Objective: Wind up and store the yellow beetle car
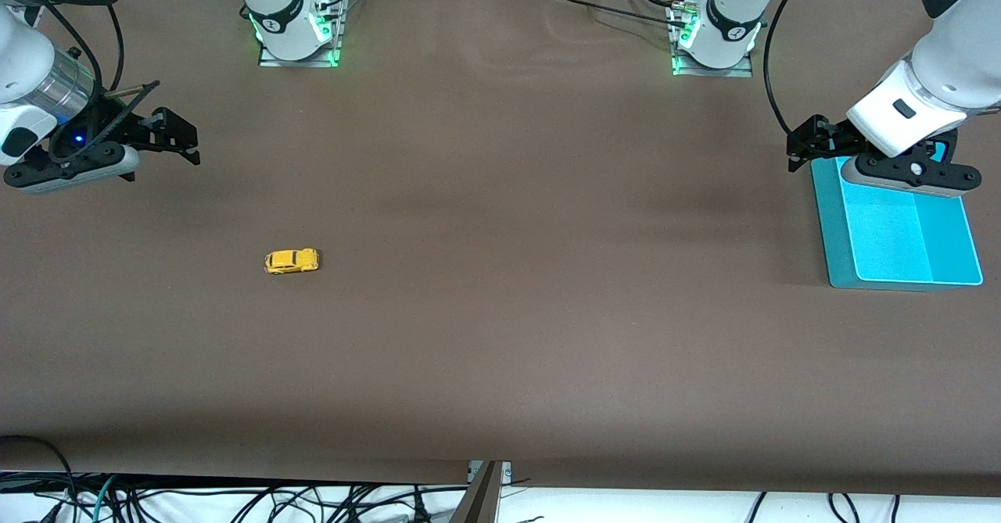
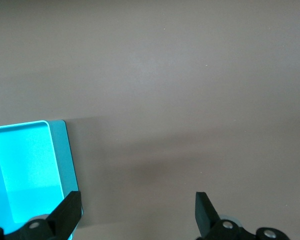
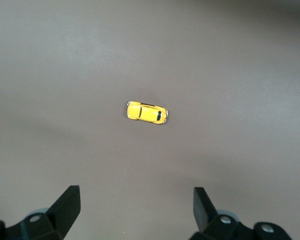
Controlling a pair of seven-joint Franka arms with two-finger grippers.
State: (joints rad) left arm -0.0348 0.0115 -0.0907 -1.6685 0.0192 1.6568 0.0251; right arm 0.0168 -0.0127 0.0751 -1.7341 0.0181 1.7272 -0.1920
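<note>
I see the yellow beetle car [image 1: 292,261] sitting on its wheels on the brown table [image 1: 500,312], toward the right arm's end, all by itself. In the right wrist view the yellow beetle car [image 3: 146,112] shows its round roof and dark windows, and nothing touches it. The right gripper [image 1: 176,141] hangs in the air over the table at that same end, not right over the car. Its two black fingers [image 3: 65,207] stand wide apart and there is nothing between them. The left gripper [image 1: 807,144] hangs in the air at the left arm's end, over the edge of a blue tray [image 1: 899,257]. Its fingers [image 2: 206,212] are wide apart too, and they hold nothing. The blue tray [image 2: 62,150] lies flat on the table, well apart from the car. It has a light blue inside and a darker blue rim, and in the front view I think a faint line splits the inside into two parts, but I am not sure, because the left arm covers part of it. I cannot see anything lying in the part of the tray that shows. Both arms wait up in the air. Two arm bases [image 1: 297,26] stand at the table's edge farthest from the front camera, with small green lights on them.
</note>
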